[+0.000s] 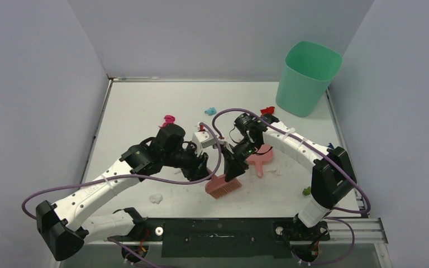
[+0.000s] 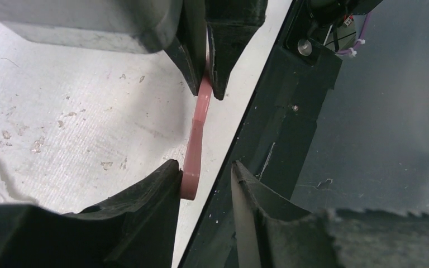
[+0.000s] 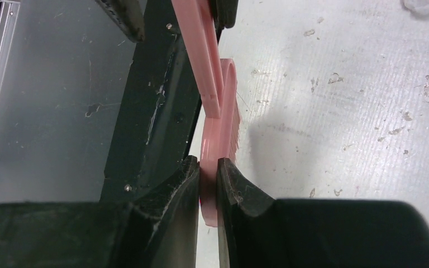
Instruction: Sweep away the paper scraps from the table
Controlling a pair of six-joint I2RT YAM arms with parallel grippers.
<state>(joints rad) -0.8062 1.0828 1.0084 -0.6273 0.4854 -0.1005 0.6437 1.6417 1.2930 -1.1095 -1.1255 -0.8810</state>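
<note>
My right gripper (image 1: pixel 234 166) (image 3: pixel 208 162) is shut on the back of the pink brush (image 1: pixel 223 186) (image 3: pixel 218 128), which hangs near the table's (image 1: pixel 139 106) front edge with its bristles down. My left gripper (image 1: pixel 203 167) (image 2: pixel 202 164) is open around the end of the brush handle (image 2: pixel 192 151), which touches only one finger (image 2: pixel 165 184). Paper scraps lie around: magenta (image 1: pixel 169 119), light blue (image 1: pixel 210 110), red (image 1: pixel 267 110), white (image 1: pixel 156 197), white (image 1: pixel 274 170) and green (image 1: pixel 306 191).
The pink dustpan (image 1: pixel 260 158) lies on the table just right of my right gripper. A green bin (image 1: pixel 307 78) stands at the back right. The black front rail (image 1: pixel 218 229) (image 2: pixel 268 128) (image 3: pixel 162 100) runs just below both grippers. Walls close in the left, back and right.
</note>
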